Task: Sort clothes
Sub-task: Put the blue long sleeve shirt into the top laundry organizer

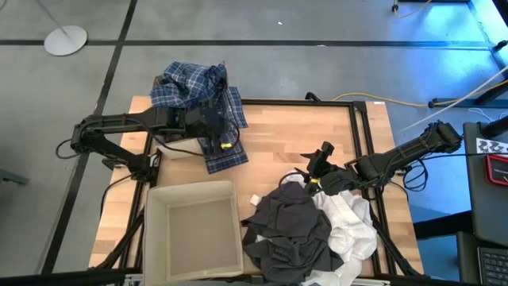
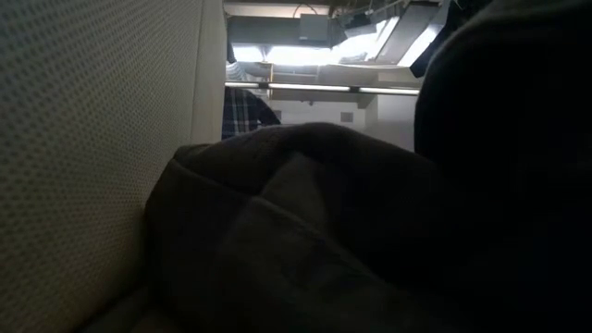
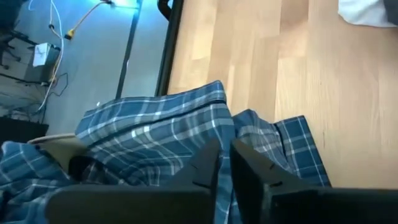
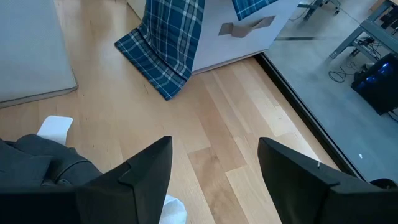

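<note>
At the table's far left corner, the left gripper (image 1: 216,127) sits low over the plaid shirt (image 1: 194,89), which is heaped on and spilling out of the far box (image 1: 176,149), with one tail hanging down its side onto the wood. From the left wrist view the two fingers (image 3: 208,165) lie almost together with plaid cloth bunched around them, so the claw looks clenched, though whether any fabric is actually pinched between them I cannot tell. The risk here is that the shirt is only half in: if the arm pulls away with cloth snagged on a finger, it could drag the whole shirt back out, or tip the light box toward the table edge just beside it. Across the table, the right gripper (image 1: 321,168) hovers with its fingers (image 4: 146,168) partly open and nothing between them, just beside the pile where the grey garment (image 1: 290,226) lies over the white ones (image 1: 353,230). Those layers overlap, so a pinch there may lift two garments at once and mix the sorting. The near box (image 1: 193,230) stands empty beside the pile, and the grey cloth already touches its wall; a careless pull could shove it. No dark green garment can be made out.
</note>
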### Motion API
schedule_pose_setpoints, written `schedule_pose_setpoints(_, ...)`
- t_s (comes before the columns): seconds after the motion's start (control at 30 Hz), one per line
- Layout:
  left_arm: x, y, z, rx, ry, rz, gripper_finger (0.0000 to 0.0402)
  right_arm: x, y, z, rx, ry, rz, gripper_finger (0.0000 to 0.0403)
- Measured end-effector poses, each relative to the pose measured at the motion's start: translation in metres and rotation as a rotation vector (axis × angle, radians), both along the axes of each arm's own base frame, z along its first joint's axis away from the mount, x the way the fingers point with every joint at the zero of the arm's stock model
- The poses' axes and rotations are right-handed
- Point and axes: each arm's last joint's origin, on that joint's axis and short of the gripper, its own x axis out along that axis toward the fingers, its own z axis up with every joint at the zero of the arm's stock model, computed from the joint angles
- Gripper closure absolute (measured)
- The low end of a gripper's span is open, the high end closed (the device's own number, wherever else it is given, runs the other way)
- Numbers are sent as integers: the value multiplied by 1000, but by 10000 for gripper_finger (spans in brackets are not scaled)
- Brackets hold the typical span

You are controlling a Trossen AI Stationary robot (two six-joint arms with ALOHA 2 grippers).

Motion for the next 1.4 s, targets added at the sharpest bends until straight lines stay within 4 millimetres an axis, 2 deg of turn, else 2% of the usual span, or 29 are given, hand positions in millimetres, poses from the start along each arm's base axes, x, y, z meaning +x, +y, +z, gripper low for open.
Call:
schedule_pose_setpoints(0.2, 8, 1, -8, 30, 2, -39, 294, 0, 0, 0, -1, 0, 1, 162)
schedule_pose_setpoints(0.37, 23, -2, -35, 77, 162, -121, 231, 0, 0, 0, -1, 0, 0, 162)
schedule_pose_setpoints(0.53, 39, -10, -50, 204, 283, -223, 205, 0, 0, 0, 0, 0, 0, 162)
schedule_pose_setpoints(0.77, 57, -15, -59, 330, 327, -307, 204, -2, -1, -13, -7, 18, 0, 162)
schedule_pose_setpoints(0.93, 61, -4, -69, 377, 411, -254, 204, -1, -1, -16, 3, -1, 2, 162)
schedule_pose_setpoints(1.1, 61, -7, -71, 395, 433, -281, 208, -1, 0, -16, 10, 6, 14, 162)
schedule_pose_setpoints(1.23, 62, -11, -70, 401, 427, -294, 243, -2, 0, -16, 9, 8, 14, 162)
schedule_pose_setpoints(1.4, 61, -10, -71, 392, 443, -288, 312, -2, 0, -16, 9, 8, 14, 162)
